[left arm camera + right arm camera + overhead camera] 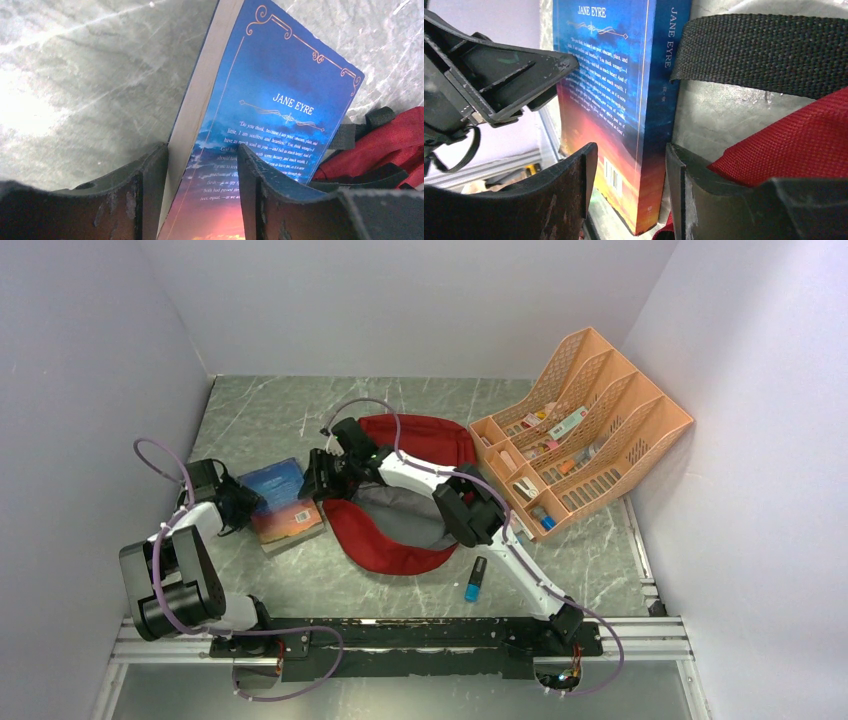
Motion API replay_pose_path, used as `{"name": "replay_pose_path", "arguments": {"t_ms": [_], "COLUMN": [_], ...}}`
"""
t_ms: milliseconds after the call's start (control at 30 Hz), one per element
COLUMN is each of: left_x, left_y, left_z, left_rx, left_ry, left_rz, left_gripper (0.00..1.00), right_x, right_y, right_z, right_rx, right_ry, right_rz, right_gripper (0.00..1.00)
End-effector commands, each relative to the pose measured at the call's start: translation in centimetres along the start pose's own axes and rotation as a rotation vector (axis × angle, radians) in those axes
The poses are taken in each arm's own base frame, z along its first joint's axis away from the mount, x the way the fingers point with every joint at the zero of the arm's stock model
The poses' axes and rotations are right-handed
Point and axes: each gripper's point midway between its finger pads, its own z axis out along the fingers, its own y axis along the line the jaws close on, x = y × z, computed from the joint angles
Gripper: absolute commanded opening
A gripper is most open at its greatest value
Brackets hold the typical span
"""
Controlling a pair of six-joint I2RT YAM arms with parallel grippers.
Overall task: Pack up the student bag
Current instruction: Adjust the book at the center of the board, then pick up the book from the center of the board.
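Your left gripper [240, 506] has its jaws about half open astride the page edge of the Jane Eyre book [283, 502]. Your right gripper [322, 478] stands about as wide astride the spine edge from the opposite side, and no view lets you tell whether either pair is actually pinching the book. The student bag [400, 552] lies on the table [270, 410] just right of the book, its mouth open with grey lining showing, beneath your right arm, with the peach organiser [640, 440] near its far right side.
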Motion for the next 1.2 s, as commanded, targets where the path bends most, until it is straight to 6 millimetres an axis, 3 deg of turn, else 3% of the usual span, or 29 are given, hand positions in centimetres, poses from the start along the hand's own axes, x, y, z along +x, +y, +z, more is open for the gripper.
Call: {"name": "replay_pose_path", "arguments": {"t_ms": [0,200,367,600,767,1000,1167], "left_x": [8.9,9.2,9.3,10.1,11.2,10.3,9.8], "left_y": [5.1,4.8,4.7,4.0,2.1,1.6,1.4], "left_z": [0.3,0.4,0.4,0.5,0.6,0.1,0.0], "left_rx": [-0.129,-0.111,-0.108,-0.054,0.08,0.101,0.103], "left_ry": [0.306,0.32,0.323,0.359,0.395,0.358,0.34], "left_rz": [-0.01,-0.002,0.001,-0.002,-0.029,-0.021,-0.029], "left_gripper": [0.05,0.05,0.05,0.05,0.05,0.05,0.05], "right_x": [3.7,1.9,0.3,0.0,-0.4,-1.7,-1.3], "right_y": [4.7,5.4,1.2,-3.6,-5.9,-8.6,-8.4], "right_z": [1.2,1.5,2.1,0.8,-1.3,-4.3,-3.6], "right_rx": [-0.164,-0.175,0.072,0.341,0.424,0.432,0.374], "right_ry": [0.104,0.012,-0.092,-0.163,-0.178,-0.158,-0.093], "right_rz": [0.073,0.132,0.127,0.017,-0.022,0.018,0.041], "right_gripper": [0.55,0.57,0.57,0.59,0.61,0.63,0.63]}}
